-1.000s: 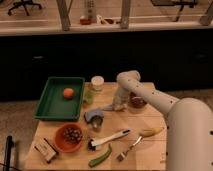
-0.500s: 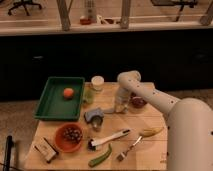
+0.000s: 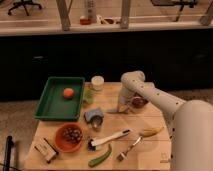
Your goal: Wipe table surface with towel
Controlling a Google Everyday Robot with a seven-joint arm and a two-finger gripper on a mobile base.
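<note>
The table surface (image 3: 150, 150) is a light tan wooden top with plank seams. My arm reaches in from the right, bends at a white elbow (image 3: 132, 80) and points down. My gripper (image 3: 121, 106) sits low over the middle back of the table, at or just above the wood. A small pale grey-blue patch at its tip, which seems to be the towel (image 3: 115, 110), lies flat on the table. Most of it is hidden under the gripper.
A green tray (image 3: 50, 107) with an orange (image 3: 68, 92) is at the back left, beside a white jar (image 3: 97, 82) and a green cup (image 3: 88, 96). A blue-grey lump with a metal cup (image 3: 93, 117), a red bowl (image 3: 69, 136), a brush (image 3: 110, 138), a banana (image 3: 150, 132), a fork (image 3: 131, 148) and a dark bowl (image 3: 138, 102) are nearby.
The gripper has shifted very slightly to the right and down over the table. Nothing else has moved but the grey-blue patch at its tip, which went with it.
</note>
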